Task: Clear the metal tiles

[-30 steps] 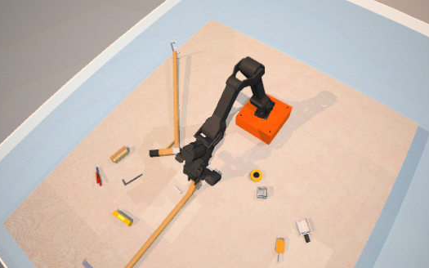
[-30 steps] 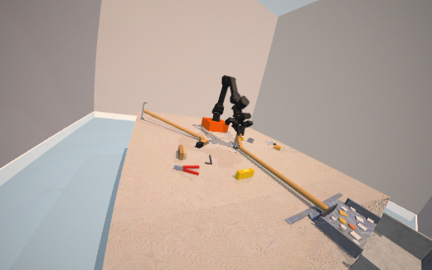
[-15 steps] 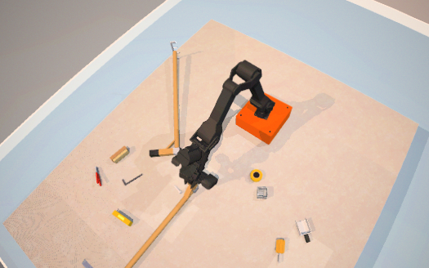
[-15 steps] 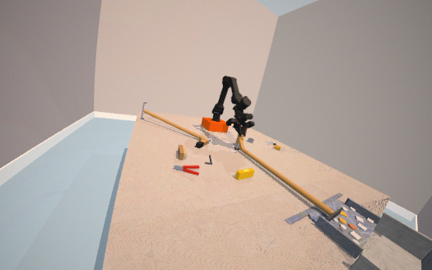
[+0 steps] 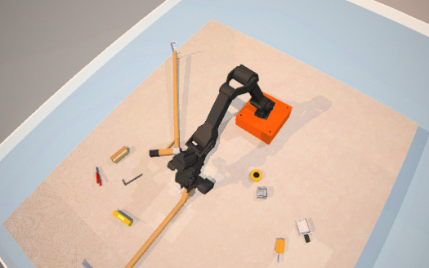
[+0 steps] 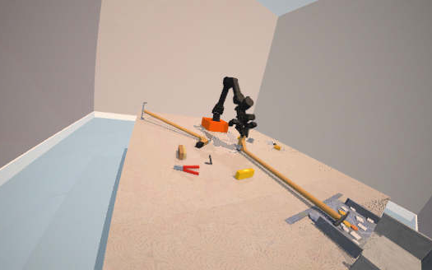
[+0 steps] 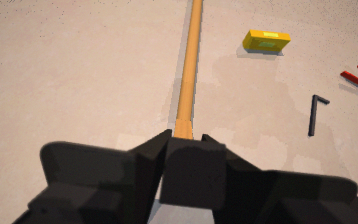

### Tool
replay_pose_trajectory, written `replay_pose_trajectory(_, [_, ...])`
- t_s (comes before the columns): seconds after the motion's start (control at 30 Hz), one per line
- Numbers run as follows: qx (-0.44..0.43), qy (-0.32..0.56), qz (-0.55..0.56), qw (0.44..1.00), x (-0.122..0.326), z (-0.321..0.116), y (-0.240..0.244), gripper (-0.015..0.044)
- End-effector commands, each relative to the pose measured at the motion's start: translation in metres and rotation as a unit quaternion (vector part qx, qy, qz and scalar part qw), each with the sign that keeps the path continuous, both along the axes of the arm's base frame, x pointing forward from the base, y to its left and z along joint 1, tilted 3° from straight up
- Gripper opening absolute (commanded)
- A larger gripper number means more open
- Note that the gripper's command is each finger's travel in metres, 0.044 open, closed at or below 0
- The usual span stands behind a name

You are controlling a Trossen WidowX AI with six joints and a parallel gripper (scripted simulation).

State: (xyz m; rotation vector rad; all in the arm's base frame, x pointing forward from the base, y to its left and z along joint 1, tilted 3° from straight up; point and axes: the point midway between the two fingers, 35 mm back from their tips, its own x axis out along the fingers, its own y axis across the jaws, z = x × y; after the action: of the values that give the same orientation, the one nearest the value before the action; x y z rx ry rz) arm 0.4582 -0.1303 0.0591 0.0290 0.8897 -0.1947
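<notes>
My gripper (image 5: 188,190) (image 6: 243,137) (image 7: 186,136) is shut on the near end of the long scraper's wooden handle (image 5: 156,232) (image 6: 289,180) (image 7: 190,65). The handle runs away from me, low over the table. In the exterior view the dark scraper blade (image 6: 341,219) is over the steel bench plate (image 6: 325,216), at the near part of the tiles. Several white tiles (image 6: 355,235) and orange tiles (image 6: 354,227) lie on the plate, mostly between blade and catch box (image 6: 406,235). Whether the blade touches the plate is too small to tell. The wrist view shows neither blade nor tiles.
A long hooked rod (image 5: 176,98) (image 6: 174,125) lies at the other side, near a black-ended hammer (image 5: 166,152). A yellow block (image 5: 122,217) (image 6: 244,174) (image 7: 267,41), red pliers (image 5: 98,176) (image 6: 191,169) and a hex key (image 5: 132,180) (image 7: 312,115) lie beside the handle. Walls flank the plate.
</notes>
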Motion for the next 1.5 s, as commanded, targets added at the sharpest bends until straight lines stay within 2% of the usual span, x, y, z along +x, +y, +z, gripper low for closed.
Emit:
replay_pose_trajectory(0.0, [-0.001, -0.004, -0.001, 1.0, 0.009, 0.002, -0.002, 0.0])
replay_pose_trajectory(1.47, [-0.001, -0.006, -0.001, 1.0, 0.069, 0.003, -0.015, 0.0])
